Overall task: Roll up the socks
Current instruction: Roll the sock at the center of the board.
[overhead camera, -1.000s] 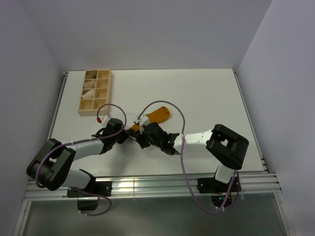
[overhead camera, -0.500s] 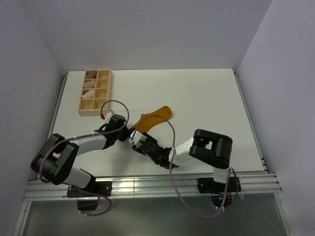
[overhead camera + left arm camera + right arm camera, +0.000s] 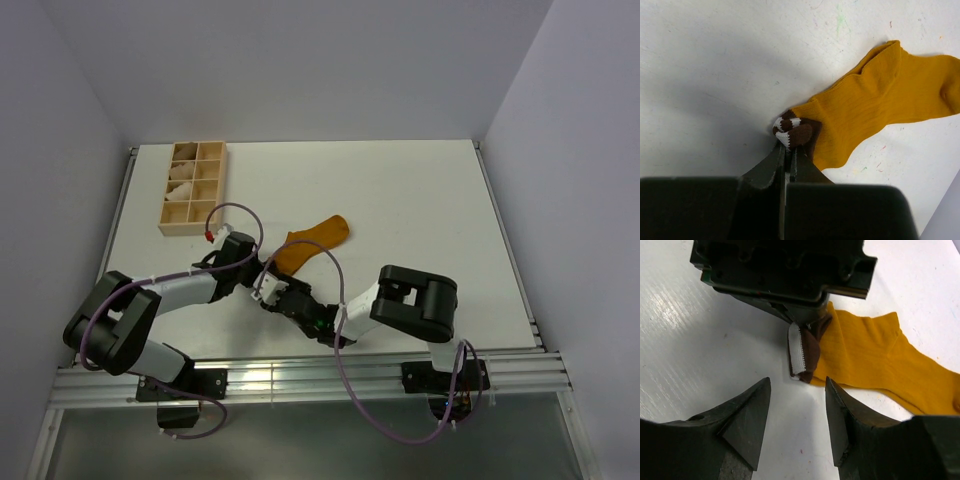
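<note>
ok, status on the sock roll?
Left gripper jaws shut on sock cuff. Right gripper jaws open, short of cuff. Sock body flat, unrolled. Nothing in the way.

Reaches inward with both arms, wrists nearly meeting. Pinches the sock (image 3: 880, 105) with the left gripper (image 3: 788, 150), jaws pressed together. Holds the right gripper (image 3: 796, 382) just beside it, fingers (image 3: 747, 410) spread apart.

On the table (image 3: 430, 200), centrally: sock (image 3: 312, 240), cuff end near-left, toe end far-right. At the cuff, left gripper (image 3: 788, 146), touching; right gripper (image 3: 796, 382) just beside, nearer side. Far-left corner: tray (image 3: 183, 229); holds bundles (image 3: 181, 185), seemingly in left compartments.
</note>
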Robot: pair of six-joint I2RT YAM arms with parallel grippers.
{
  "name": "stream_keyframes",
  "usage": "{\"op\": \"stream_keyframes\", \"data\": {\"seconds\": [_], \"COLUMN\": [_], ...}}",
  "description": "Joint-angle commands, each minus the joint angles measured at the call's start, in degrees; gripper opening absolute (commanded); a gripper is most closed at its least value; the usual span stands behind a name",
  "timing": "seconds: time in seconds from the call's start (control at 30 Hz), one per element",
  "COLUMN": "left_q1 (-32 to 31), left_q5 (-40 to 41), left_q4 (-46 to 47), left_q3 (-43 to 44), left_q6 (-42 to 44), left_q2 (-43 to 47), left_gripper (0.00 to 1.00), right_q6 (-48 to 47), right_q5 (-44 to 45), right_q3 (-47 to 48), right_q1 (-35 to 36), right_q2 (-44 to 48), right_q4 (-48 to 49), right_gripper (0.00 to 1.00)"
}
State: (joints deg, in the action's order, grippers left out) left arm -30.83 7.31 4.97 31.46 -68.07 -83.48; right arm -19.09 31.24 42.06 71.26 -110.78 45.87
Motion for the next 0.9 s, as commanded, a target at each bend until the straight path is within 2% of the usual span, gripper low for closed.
{"op": "stream_keyframes", "data": {"seconds": [0.0, 0.17, 0.4, 0.53, 0.57, 0.63, 0.77, 0.87], "left_q1": [-0.2, -0.2, -0.2, -0.2, -0.2, -0.2, -0.2, -0.2], "left_q5": [-1.5, -2.1, -2.8, -3.2, -3.0, -2.8, -2.7, -2.7], "left_q4": [-2.3, -2.1, -1.8, -1.8, -2.1, -2.1, -1.7, -1.5], "left_q3": [1.1, 0.9, 0.9, 0.9, 0.8, 0.8, 0.4, 0.2], "left_q6": [1.5, 1.5, 1.5, 1.5, 1.5, 1.4, 0.9, 0.6], "left_q2": [-0.8, -0.8, -0.7, -0.6, -0.5, -0.1, 0.9, 1.1], "left_gripper": [0.0, 0.0, 0.0, 0.0, 0.0, 0.0, 0.07, 0.11], "right_q6": [-1.0, -0.8, 0.3, 1.2, 1.4, 2.5, 4.4, 5.2], "right_q5": [0.4, 0.4, 0.6, 0.7, 0.6, 0.4, -1.1, -1.9], "right_q3": [2.1, 3.6, 5.4, 5.4, 5.0, 4.9, 4.3, 4.2], "right_q1": [0.5, 0.5, 0.4, 0.1, 0.0, -0.2, -0.5, -0.6], "right_q2": [-1.4, -3.6, -6.8, -7.1, -6.9, -6.7, -6.6, -6.6], "right_q4": [3.0, 2.7, 1.9, 0.5, 0.4, -0.3, -2.3, -2.8], "right_gripper": [0.55, 0.54, 0.46, 0.3, 0.23, 0.18, 0.02, 0.0]}}
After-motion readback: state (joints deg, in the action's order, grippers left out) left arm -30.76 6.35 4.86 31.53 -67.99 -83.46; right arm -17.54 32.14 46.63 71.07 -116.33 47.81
